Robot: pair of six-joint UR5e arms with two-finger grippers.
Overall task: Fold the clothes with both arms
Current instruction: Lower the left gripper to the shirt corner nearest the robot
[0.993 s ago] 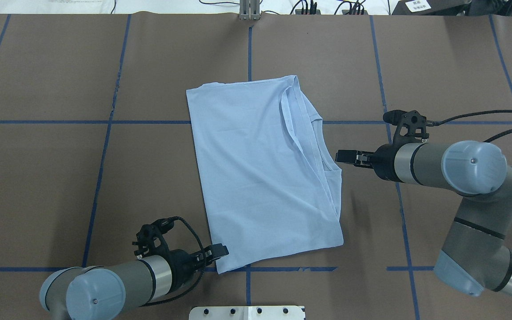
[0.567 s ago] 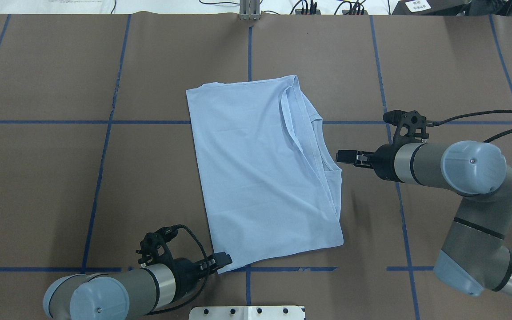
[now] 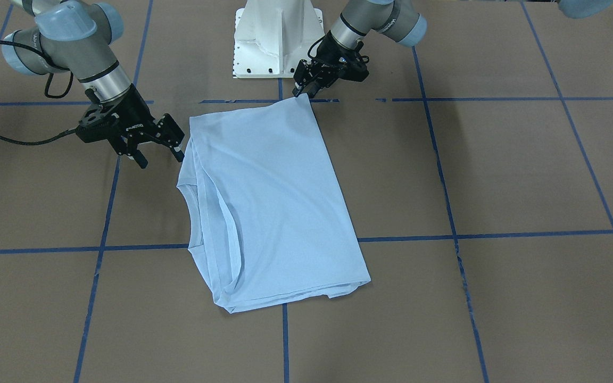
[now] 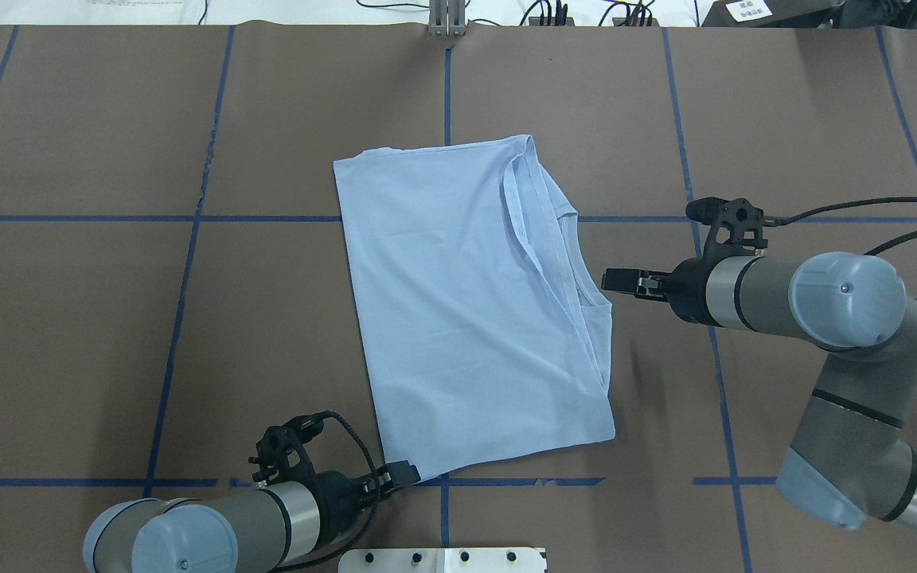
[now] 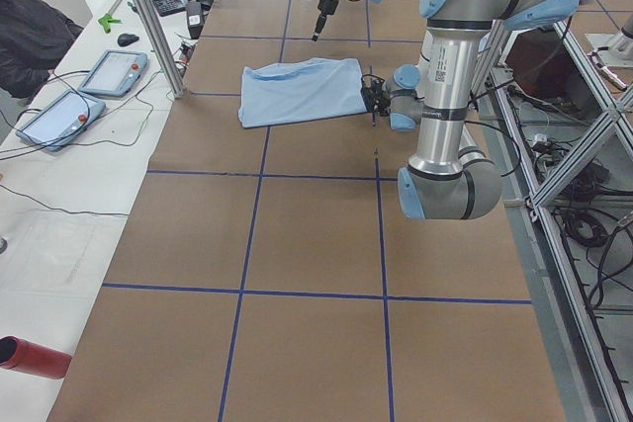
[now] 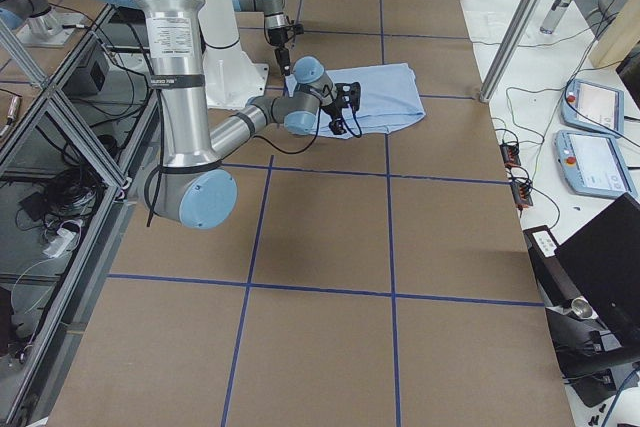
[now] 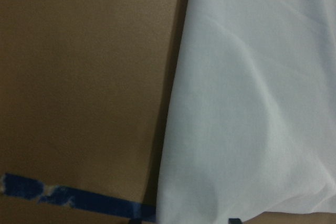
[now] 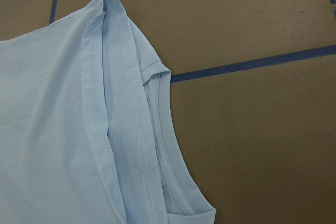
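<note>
The light blue T-shirt point(image 4: 466, 318) lies folded lengthwise on the brown table, its ribbed collar point(image 4: 566, 263) at the right edge. The print and label are hidden. My left gripper point(image 4: 404, 472) is low at the shirt's near-left corner, also shown in the front view point(image 3: 304, 91). In the left wrist view two dark fingertips stand apart at the bottom edge on either side of the shirt point(image 7: 252, 103), so it is open. My right gripper point(image 3: 160, 150) is open and empty, just right of the collar point(image 8: 173, 166), not touching it point(image 4: 614, 280).
The white pedestal base point(image 3: 274, 42) stands close behind the left gripper. Blue tape lines point(image 4: 188, 263) grid the brown table. Tablets point(image 5: 59, 116) and a red bottle point(image 5: 30, 356) lie on a side bench beyond the table's far edge.
My left gripper has moved toward the robot's base and slightly right, along the shirt's left edge down to its near corner. The right arm and the shirt have not moved.
</note>
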